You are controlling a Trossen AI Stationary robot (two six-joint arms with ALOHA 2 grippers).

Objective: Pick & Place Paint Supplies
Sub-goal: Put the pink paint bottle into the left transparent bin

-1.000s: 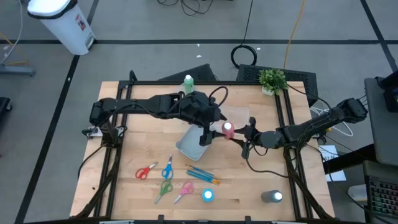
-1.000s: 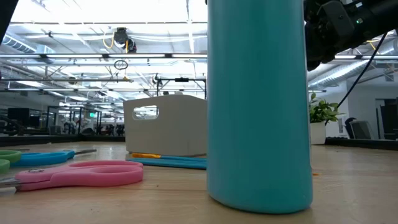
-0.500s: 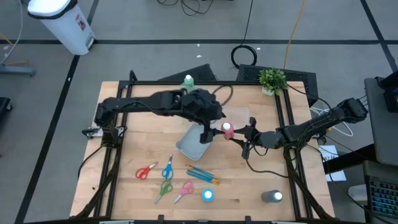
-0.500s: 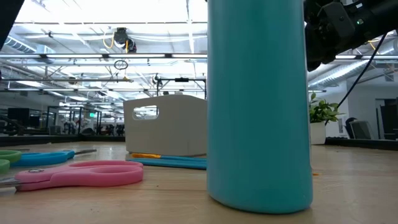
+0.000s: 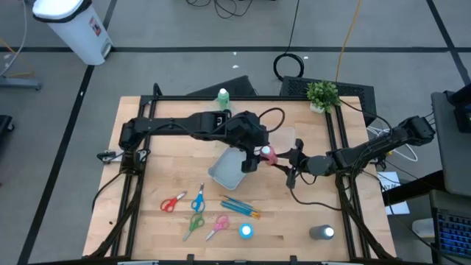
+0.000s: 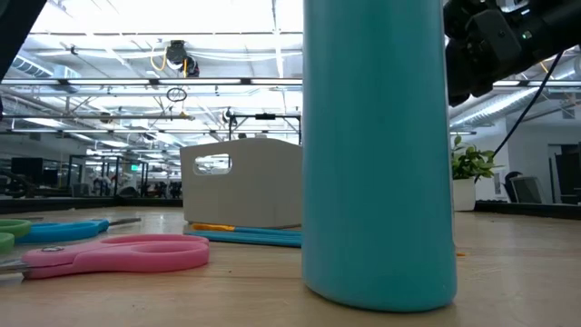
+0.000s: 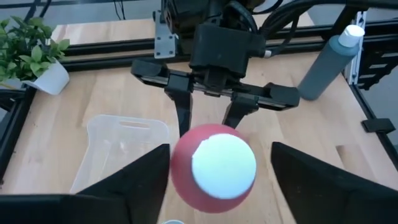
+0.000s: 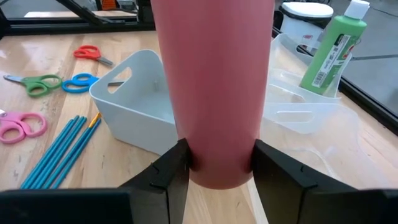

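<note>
A red bottle with a white cap [image 7: 214, 165] hangs above the table's middle, in my right gripper [image 8: 214, 171]. It also shows in the high view [image 5: 269, 153]. My left gripper [image 7: 221, 180] is open, its two fingers standing on either side of the bottle's cap end. The cap faces my left wrist. Several scissors [image 5: 193, 213], blue brushes [image 5: 241, 208], a light blue bottle [image 5: 246, 231] and a grey bottle [image 5: 321, 233] rest on the near half of the table. A green bottle [image 5: 223, 96] stands at the far edge. My right gripper pinches the red bottle's body near its bottom end [image 8: 214, 158] between its two fingers [image 8: 169, 169]. The fingers come nearly level from the table's right side. The bottle is lifted clear of the table, its cap end pointing away toward my left arm.
A pale tub [image 5: 229, 169] lies just under and to the left of the bottle, with a clear tub [image 8: 305, 106] beyond it. A potted plant [image 5: 322, 94] stands at the far right corner. In the low view the light blue bottle [image 6: 377, 154] blocks the middle.
My left gripper has moved a little down, closing in on the red bottle's cap end. My right gripper and the bottle have kept still.
</note>
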